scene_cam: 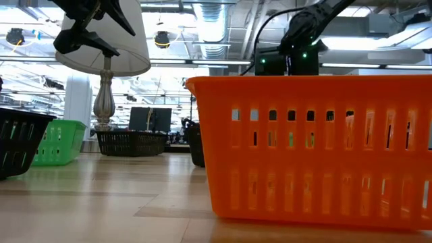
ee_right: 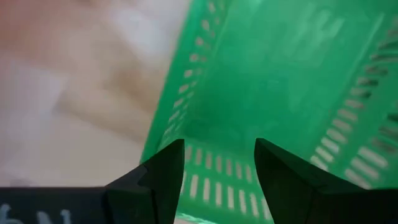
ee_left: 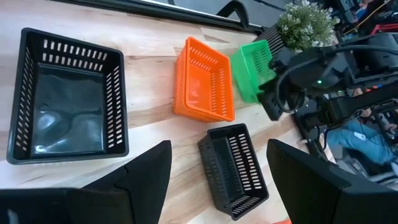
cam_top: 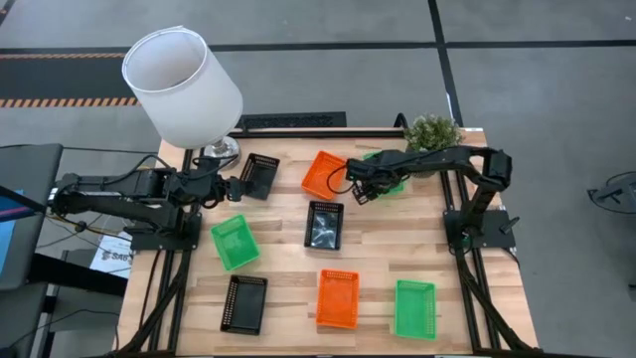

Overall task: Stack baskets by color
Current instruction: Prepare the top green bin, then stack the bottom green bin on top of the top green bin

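My right gripper [cam_top: 364, 189] hangs open, pointing down over the far green basket [cam_top: 390, 171]. In the right wrist view its fingers [ee_right: 165, 180] stand over that basket's end wall [ee_right: 214, 186], and I cannot tell whether they touch it. An orange basket [cam_top: 325, 174] lies beside it. My left gripper [cam_top: 231, 189] waits open above the table next to a black basket [cam_top: 259, 175]. Flat on the table lie another black basket [cam_top: 324, 225], a green one [cam_top: 235, 242], and a near row of black [cam_top: 244, 303], orange [cam_top: 338, 298] and green [cam_top: 414, 308].
A white lampshade [cam_top: 182, 85] on its stand rises over the far left corner. A small potted plant [cam_top: 432, 130] stands at the far edge, just behind the green basket. Bare wood [cam_top: 283, 259] lies between the middle baskets and the near row.
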Robot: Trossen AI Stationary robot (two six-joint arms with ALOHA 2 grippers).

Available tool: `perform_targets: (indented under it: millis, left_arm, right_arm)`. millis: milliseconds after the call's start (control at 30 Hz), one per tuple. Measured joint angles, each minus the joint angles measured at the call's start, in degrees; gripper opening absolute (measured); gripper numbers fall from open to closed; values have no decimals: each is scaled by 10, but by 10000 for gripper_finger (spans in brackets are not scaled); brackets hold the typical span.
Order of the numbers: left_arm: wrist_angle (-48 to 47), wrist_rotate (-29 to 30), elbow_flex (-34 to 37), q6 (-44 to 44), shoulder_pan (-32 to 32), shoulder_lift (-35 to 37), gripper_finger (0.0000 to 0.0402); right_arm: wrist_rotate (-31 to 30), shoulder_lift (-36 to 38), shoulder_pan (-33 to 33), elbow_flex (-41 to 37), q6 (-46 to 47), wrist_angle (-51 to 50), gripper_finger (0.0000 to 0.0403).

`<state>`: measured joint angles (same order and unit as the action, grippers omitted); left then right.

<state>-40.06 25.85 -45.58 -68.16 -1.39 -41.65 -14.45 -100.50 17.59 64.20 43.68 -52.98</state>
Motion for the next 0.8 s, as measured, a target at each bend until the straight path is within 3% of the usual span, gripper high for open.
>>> perform_targets:
  millis: [267, 467, 800]
  left_arm:
    - [0, 2, 0, 0, 0, 0, 251]
    - [0, 1, 0, 1, 0, 0, 251]
    - [1, -7, 0, -1, 0, 0, 251]
  right_arm:
    - [29, 38, -44, 0, 51, 8, 208]
    - [67, 116, -82, 25, 103, -31, 209]
    - [100, 256, -219, 42, 278, -162, 201]
